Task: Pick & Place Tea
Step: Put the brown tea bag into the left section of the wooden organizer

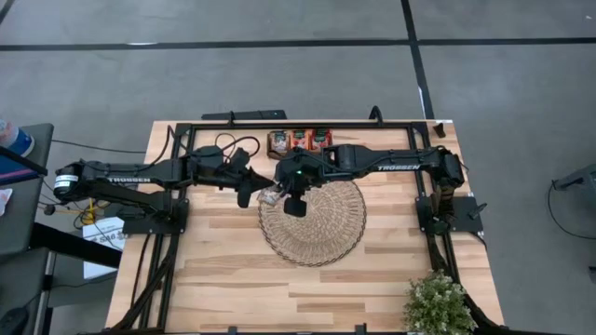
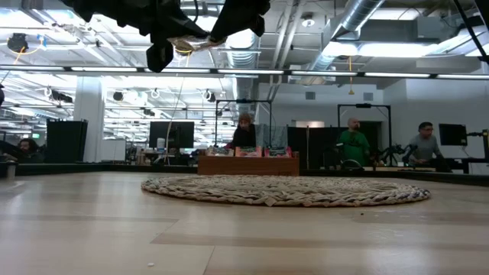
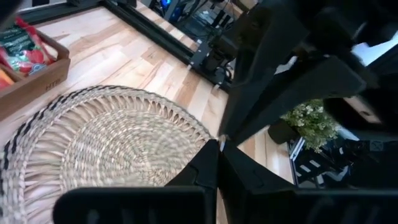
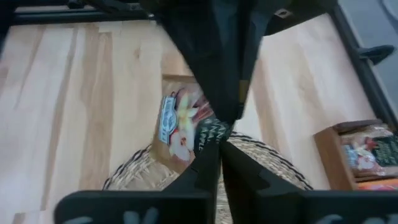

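One tea sachet (image 4: 180, 127), pale brown with a fruit picture and a dark green patch, hangs in the air over the left rim of the round woven mat (image 1: 321, 228). Both grippers are shut on it. My left gripper (image 1: 259, 194) reaches in from the table's left and my right gripper (image 1: 279, 197) from the right. In the low view the sachet (image 2: 192, 44) shows high up between the two dark hands. More tea sachets (image 1: 300, 140) stand in the wooden tray (image 4: 329, 155) at the far edge. My left gripper pinches the sachet between its two fingers (image 4: 229, 106) at the green-patch side (image 4: 214, 132). It comes nearly level from the table's left. The sachet is lifted clear of the mat. The left wrist view shows only the meeting fingertips, with the right hand behind them. My right gripper pinches the same green-patch edge (image 4: 204, 148) between its two fingertips, close beside the left fingers. It slants down from the table's right. The sachet stands out beyond the fingertips, its printed face toward the wrist camera, clear of the mat.
The mat (image 2: 283, 191) lies flat at the table's middle. A potted plant (image 1: 438, 305) stands at the near right corner. Dark arm frames run along the left, right and far edges. Bare wood lies near the front edge. People sit in the room beyond the table.
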Controlling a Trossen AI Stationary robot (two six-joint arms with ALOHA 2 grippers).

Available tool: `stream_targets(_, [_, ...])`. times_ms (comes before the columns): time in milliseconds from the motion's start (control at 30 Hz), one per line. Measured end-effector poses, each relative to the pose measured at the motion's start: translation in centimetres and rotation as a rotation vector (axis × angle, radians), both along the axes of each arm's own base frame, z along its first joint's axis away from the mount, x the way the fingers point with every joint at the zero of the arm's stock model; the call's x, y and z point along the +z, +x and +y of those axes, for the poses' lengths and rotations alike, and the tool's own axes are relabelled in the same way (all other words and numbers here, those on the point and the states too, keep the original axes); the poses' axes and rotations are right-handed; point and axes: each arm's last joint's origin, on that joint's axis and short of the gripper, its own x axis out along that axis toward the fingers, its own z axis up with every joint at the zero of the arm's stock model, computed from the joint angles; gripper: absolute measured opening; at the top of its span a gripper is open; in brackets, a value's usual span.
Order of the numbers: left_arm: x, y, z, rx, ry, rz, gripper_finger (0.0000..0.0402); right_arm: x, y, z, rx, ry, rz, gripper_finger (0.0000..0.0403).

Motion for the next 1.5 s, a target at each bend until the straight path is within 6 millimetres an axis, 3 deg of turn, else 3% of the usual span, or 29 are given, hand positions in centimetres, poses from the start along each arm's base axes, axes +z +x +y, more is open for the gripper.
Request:
stream_targets(200, [-0.4,-0.1,0.1,0.036,0.045,0.042,0.0,0.1,-0.8,-0.7,-0.004,0.034,0.061,0.0085])
stream_targets(367, [-0.4,-0.2,0.4,0.11,0.167,0.059,0.0,0.5,-3.4,-2.0,-0.08,0.053,0.227,0.013])
stream_targets(433, [-0.3,-0.2,0.5,0.118,0.214,0.058,0.0,1.0,-4.9,-2.1,-0.089,0.034,0.303,0.0133])
stream_targets(533, [-0.3,-0.2,0.7,0.117,0.251,0.063,0.0,2.2,-6.3,-1.5,-0.068,-0.008,0.285,0.0125])
stream_targets(767, [0.2,-0.4,2.4,0.117,0.284,0.018,0.0,3.9,-10.4,-0.1,-0.046,-0.058,0.143,0.0089])
stream_targets(1067, [0.3,0.3,5.8,0.095,0.335,-0.102,0.0,-0.4,-15.6,1.5,-0.085,0.06,-0.065,0.0071])
stream_targets(1300, [-1.6,2.0,9.6,0.078,0.301,-0.193,0.0,-3.4,-19.4,2.5,-0.168,0.177,-0.161,0.007])
stream_targets(1500, [-3.2,2.3,12.7,0.097,0.251,-0.227,0.0,-5.1,-22.9,3.1,-0.284,0.15,-0.277,0.007])
